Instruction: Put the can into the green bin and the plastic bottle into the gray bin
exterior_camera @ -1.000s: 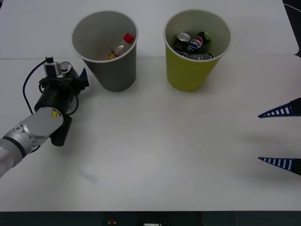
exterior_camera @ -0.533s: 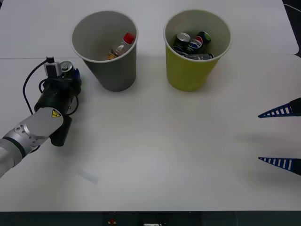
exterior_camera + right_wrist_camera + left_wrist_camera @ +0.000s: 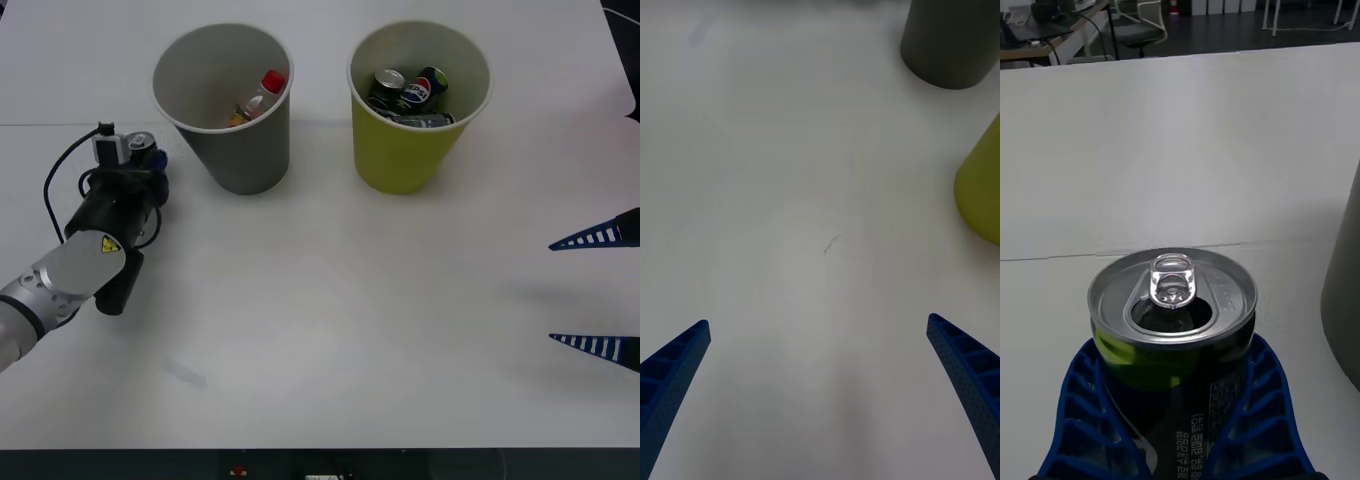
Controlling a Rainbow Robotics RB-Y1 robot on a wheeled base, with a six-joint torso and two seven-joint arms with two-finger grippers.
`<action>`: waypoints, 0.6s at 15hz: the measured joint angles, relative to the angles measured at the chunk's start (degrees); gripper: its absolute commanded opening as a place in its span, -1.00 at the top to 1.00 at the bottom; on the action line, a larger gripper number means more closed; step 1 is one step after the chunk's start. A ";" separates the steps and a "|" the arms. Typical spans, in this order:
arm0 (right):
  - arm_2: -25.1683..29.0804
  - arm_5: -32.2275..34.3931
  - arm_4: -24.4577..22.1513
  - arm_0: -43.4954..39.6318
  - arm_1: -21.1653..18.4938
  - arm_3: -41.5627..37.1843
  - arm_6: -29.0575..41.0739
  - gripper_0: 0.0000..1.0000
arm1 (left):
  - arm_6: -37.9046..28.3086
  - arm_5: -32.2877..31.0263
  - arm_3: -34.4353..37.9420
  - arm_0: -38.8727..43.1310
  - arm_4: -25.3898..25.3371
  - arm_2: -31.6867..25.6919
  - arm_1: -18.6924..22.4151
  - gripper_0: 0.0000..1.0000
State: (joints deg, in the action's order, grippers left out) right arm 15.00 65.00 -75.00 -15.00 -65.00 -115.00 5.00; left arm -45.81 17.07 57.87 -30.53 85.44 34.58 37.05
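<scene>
White table [image 3: 330, 330] surface stretches across the scene, and beyond its far edge in the left wrist view a dark floor with chair and desk legs is seen. Two bins are set side by side toward the far side: the gray bin [image 3: 224, 100] on the left and the green bin [image 3: 418, 100] on the right, apart from each other. Inside the gray bin the bottle [image 3: 258, 97] is seen leaning, its red cap uppermost. Inside the green bin several cans are piled; one black can [image 3: 424, 90] carries a round red-white-blue logo.

At the left of the table, just left of the gray bin, the left gripper [image 3: 142, 158] is clamped on the can [image 3: 1174, 330], whose silver top with an opened tab is seen upright between the blue ribbed fingers [image 3: 1266, 420]. Small white print runs down the can's dark side but cannot be read, and a green patch is seen beneath its rim. A yellow warning sticker is carried on the left arm's wrist.

At the right edge the right gripper [image 3: 598, 292] is held above bare table, its fingers [image 3: 970, 375] spread wide apart, near of the green bin.
</scene>
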 measured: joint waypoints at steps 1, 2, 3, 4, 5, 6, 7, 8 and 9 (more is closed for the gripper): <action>0.00 0.00 0.00 0.00 0.00 0.00 0.00 -1.00 | -0.09 -1.93 1.41 1.24 1.64 -1.79 0.57 1.00; 0.00 0.00 0.00 0.00 0.00 0.00 0.00 -1.00 | -0.17 -4.42 3.33 2.70 3.61 -3.83 1.40 1.00; 0.00 0.00 0.00 0.00 0.00 0.00 0.00 -1.00 | -0.27 -7.43 5.61 4.40 5.18 -6.16 2.49 1.00; 0.00 0.00 0.00 0.00 0.00 0.00 0.00 -1.00 | -0.22 -10.27 7.89 5.96 5.84 -8.16 3.51 1.00; 0.00 0.00 0.00 0.00 0.00 0.00 0.00 -1.00 | -0.04 -14.09 10.76 7.78 6.02 -10.60 4.86 1.00; 0.00 0.00 0.00 0.00 0.00 0.00 0.00 -1.00 | 0.03 -18.54 13.89 9.91 6.05 -13.63 6.41 1.00; 0.00 0.00 0.00 0.00 0.00 0.00 0.00 -1.00 | 0.08 -23.72 17.11 11.99 6.06 -16.99 8.00 1.00; 0.00 0.00 0.00 0.00 0.00 0.00 0.00 -1.00 | 0.07 -29.20 19.98 14.05 6.03 -20.52 9.47 1.00; 0.00 0.00 0.00 0.00 0.00 0.00 0.00 -1.00 | -0.04 -35.33 22.85 16.24 5.77 -24.65 10.96 1.00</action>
State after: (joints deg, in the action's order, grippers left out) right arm 15.00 65.00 -75.00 -15.00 -65.00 -115.00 5.00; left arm -45.85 -18.26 80.73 -14.28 91.21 9.93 48.01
